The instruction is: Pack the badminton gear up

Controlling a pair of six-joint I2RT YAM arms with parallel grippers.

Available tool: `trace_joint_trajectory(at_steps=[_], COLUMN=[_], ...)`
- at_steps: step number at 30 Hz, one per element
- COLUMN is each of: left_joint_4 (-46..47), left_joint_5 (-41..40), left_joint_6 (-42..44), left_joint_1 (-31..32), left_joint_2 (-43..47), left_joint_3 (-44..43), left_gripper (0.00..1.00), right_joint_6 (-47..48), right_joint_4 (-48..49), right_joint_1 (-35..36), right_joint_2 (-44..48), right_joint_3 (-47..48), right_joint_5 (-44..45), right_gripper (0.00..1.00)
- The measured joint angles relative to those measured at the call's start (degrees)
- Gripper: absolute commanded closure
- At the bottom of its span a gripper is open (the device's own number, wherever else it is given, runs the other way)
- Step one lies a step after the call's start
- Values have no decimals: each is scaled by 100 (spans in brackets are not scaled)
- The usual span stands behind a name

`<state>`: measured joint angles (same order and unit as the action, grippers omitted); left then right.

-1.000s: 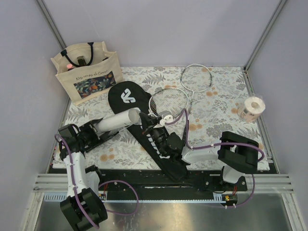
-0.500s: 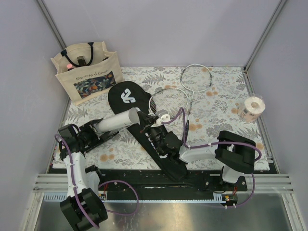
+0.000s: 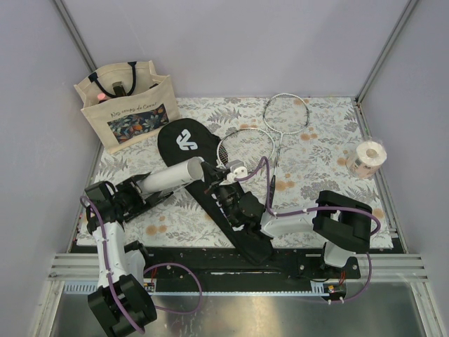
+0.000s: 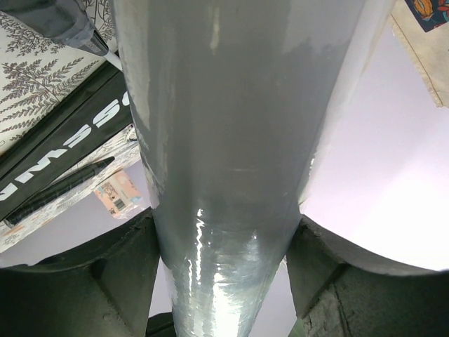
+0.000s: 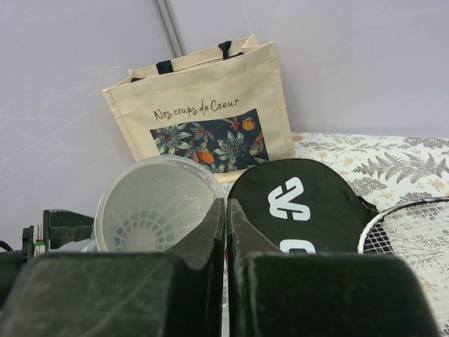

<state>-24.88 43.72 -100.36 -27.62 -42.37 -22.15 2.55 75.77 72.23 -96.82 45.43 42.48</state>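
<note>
Cover, soft and floppy, lies diagonally across the mid tabletop. Two light rackets lie at the cover's far right and are best taken by their shafts. The slick, crushable tube is clamped in the left gripper near the left edge. The right gripper is pinched together, empty.

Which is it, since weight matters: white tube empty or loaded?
Not empty: the right wrist view looks down the tube and shows shuttlecock feathers inside. How full, cannot tell.

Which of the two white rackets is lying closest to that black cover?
The front racket, whose head sits right beside the rounded end of the black cover. The other racket lies farther back and to the right.
</note>
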Motion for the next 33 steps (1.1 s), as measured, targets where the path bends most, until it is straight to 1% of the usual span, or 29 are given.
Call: trace_joint_trajectory(at_steps=[1, 3, 5, 14, 23, 29, 33], left_joint_4=[0, 0, -2, -52, -120, -122, -129], left_joint_5=[0, -4, -7, -28, -24, -26, -85], left_joint_6=[2, 7, 24, 223, 398, 538, 636], left_joint_1=[0, 0, 0, 0, 4, 4, -2], left_joint_2=[0, 0, 0, -15, -61, -120, -153], left_joint_3=[0, 0, 0, -9, -168, -201, -234], left_gripper=[50, 50, 49, 49, 50, 50, 50], right_joint_6=[0, -4, -17, -105, -160, -323, -455], right_joint_4=[2, 7, 9, -4, -17, -76, -286], right_joint_1=[0, 0, 2, 2, 4, 4, 4], right_joint_2=[-9, -33, -44, 107, 365, 404, 433], right_joint_3=[0, 0, 0, -337, -444, -444, -431], right_joint_5=[-11, -28, -52, -339, -750, -909, -918], right_gripper=[98, 89, 83, 70, 62, 61, 61])
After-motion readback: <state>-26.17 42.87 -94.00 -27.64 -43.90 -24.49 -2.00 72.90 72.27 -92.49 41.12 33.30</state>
